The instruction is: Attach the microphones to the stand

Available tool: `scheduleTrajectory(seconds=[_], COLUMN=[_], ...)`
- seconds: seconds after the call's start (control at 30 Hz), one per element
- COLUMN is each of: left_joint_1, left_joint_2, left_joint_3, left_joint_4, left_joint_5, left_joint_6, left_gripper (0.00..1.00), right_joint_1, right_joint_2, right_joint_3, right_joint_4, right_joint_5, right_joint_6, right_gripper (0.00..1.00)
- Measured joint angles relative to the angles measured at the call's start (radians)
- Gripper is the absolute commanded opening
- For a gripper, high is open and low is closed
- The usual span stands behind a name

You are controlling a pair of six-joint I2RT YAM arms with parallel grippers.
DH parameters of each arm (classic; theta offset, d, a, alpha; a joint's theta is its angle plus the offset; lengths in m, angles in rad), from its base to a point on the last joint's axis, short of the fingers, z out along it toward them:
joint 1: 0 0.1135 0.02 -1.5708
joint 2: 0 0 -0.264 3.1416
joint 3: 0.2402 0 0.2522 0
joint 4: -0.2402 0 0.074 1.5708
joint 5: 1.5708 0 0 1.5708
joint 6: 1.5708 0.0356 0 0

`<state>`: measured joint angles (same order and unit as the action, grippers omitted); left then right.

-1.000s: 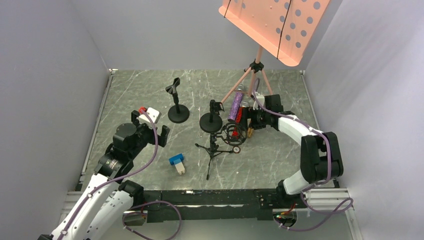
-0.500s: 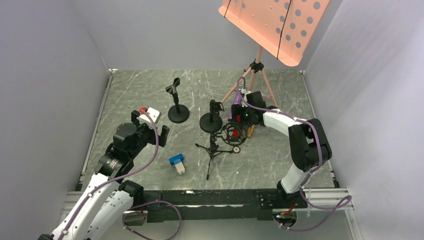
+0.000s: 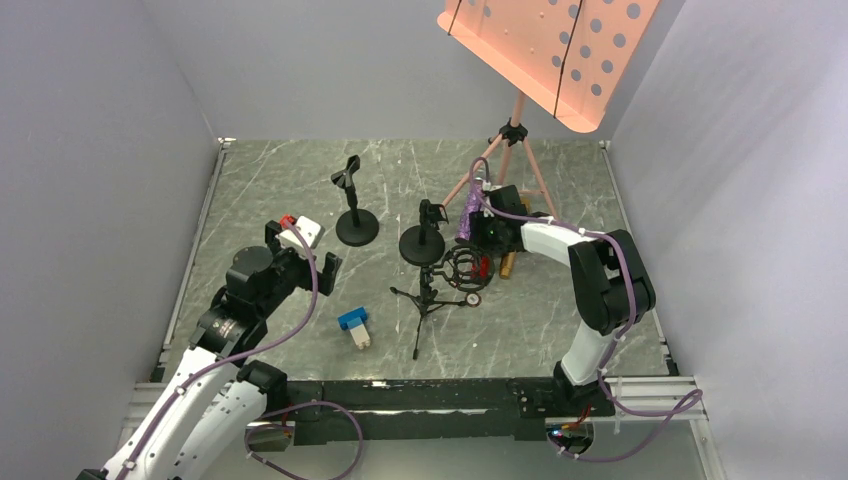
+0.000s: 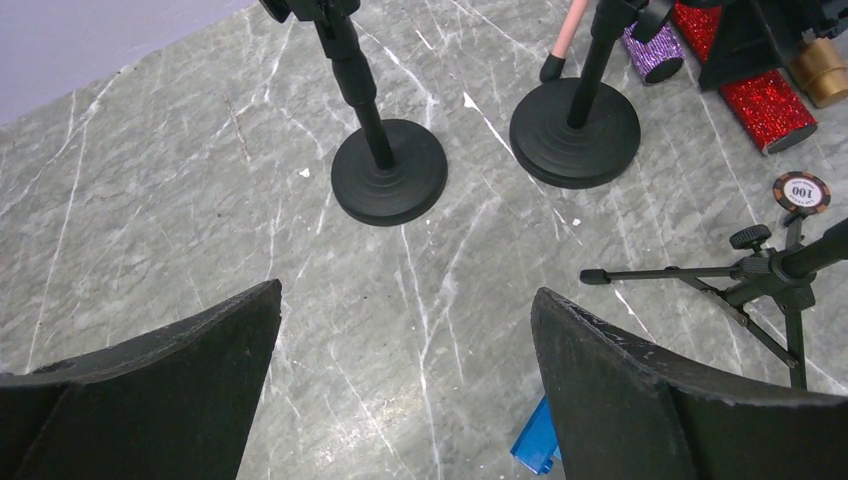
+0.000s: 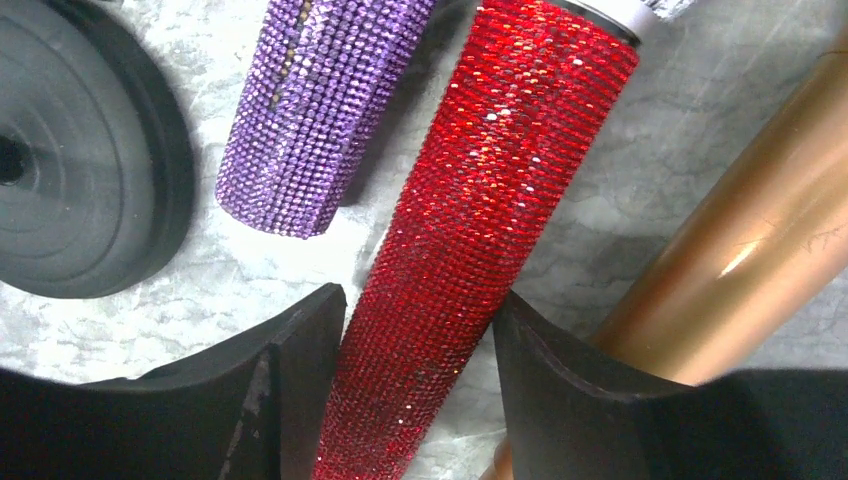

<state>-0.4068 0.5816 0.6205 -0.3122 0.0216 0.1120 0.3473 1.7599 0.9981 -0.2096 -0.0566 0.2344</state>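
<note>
The glittery red microphone [image 5: 490, 200] lies on the table between the purple microphone [image 5: 310, 110] and the gold microphone [image 5: 740, 250]. My right gripper [image 5: 420, 300] is down over the red one, with both fingers touching its handle. In the top view the right gripper [image 3: 487, 235] covers most of the red microphone [image 3: 484, 265], next to the purple [image 3: 467, 222] and gold [image 3: 508, 263] ones. Two round-base stands [image 3: 357, 228] [image 3: 421, 245] and a tripod stand [image 3: 428, 290] stand empty. My left gripper [image 4: 405, 300] is open and empty over bare table.
A blue-and-white block [image 3: 354, 326] lies near the left arm and shows in the left wrist view [image 4: 530, 440]. A pink music stand [image 3: 550, 40] on a tripod rises at the back right. One stand's base [image 5: 80, 170] sits just left of the purple microphone.
My right gripper has moved left and down from beside the microphones onto the red one, its fingers now at the handle. The left arm has not moved.
</note>
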Motion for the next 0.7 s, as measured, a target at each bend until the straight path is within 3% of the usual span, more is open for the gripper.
scheduleTrajectory(seconds=[0.13, 0.23, 0.47, 0.7], left_joint_1=[0.000, 0.000, 0.000, 0.000], left_joint_2=[-0.010, -0.011, -0.018, -0.024], left_joint_3=[-0.006, -0.010, -0.010, -0.011], left_joint_4=[0.000, 0.001, 0.001, 0.014], left_joint_5=[0.009, 0.016, 0.036, 0.055], left_joint_6=[0.000, 0.000, 0.004, 0.005], left_gripper=[0.99, 0.99, 0.99, 0.99], right_joint_1=[-0.012, -0.045, -0.173, -0.268], right_joint_2=[0.000, -0.006, -0.063, -0.208], right_joint_3=[0.000, -0.010, -0.058, -0.082], right_joint_4=[-0.006, -0.005, -0.030, -0.043], right_joint_5=[-0.002, -0.034, -0.227, -0.406], right_joint_6=[0.007, 0.008, 0.000, -0.021], right_gripper=[0.32, 0.24, 0.12, 0.09])
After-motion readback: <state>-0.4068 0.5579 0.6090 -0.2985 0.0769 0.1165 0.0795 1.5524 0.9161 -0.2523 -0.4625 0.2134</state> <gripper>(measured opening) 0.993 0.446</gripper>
